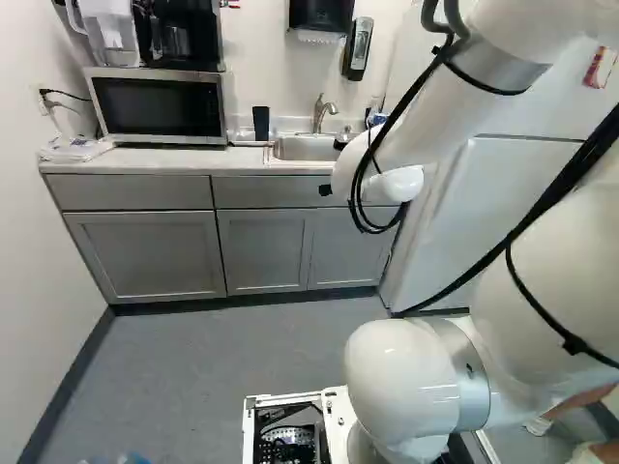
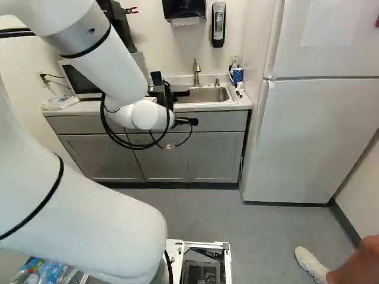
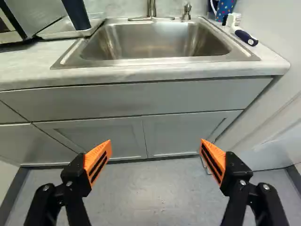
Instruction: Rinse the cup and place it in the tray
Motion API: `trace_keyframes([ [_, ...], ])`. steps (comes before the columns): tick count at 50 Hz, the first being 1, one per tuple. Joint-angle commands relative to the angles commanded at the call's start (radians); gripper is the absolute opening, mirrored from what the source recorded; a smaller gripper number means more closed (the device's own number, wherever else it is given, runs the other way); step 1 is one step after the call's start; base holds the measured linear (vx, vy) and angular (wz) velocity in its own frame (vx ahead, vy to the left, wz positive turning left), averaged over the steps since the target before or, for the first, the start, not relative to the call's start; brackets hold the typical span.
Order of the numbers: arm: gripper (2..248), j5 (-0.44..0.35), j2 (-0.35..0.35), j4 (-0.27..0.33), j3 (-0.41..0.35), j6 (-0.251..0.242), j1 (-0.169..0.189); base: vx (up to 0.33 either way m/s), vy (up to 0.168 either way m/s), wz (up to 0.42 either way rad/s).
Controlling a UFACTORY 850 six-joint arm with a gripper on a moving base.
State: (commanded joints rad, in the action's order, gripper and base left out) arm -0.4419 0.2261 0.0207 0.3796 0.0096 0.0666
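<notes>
Claw [image 2: 190,107] foremost, fingers spread wide, open room between them and the counter's [image 3: 28,66] front edge; sink [image 3: 160,42] ahead. Dark cup [image 1: 261,123] beside sink, seemingly standing in the tray [image 3: 66,34]. Left base view shows the whole microwave [image 1: 160,106]; arm part-covers it in the right.

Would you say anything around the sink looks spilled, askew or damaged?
Nothing stands out. The dark cup stands upright on the tray, the sink shows no visible damage, and I see no spill on the counter.
</notes>
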Motion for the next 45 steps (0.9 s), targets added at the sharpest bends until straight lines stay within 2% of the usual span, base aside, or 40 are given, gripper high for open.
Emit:
trace_keyframes([
  [23, 247, -0.196, 0.024, -0.009, -0.133, -0.004, -0.03, 0.0, 0.0, 0.0],
  [45, 247, -0.328, 0.04, -0.016, -0.223, -0.007, -0.051, 0.0, 0.0, 0.0],
])
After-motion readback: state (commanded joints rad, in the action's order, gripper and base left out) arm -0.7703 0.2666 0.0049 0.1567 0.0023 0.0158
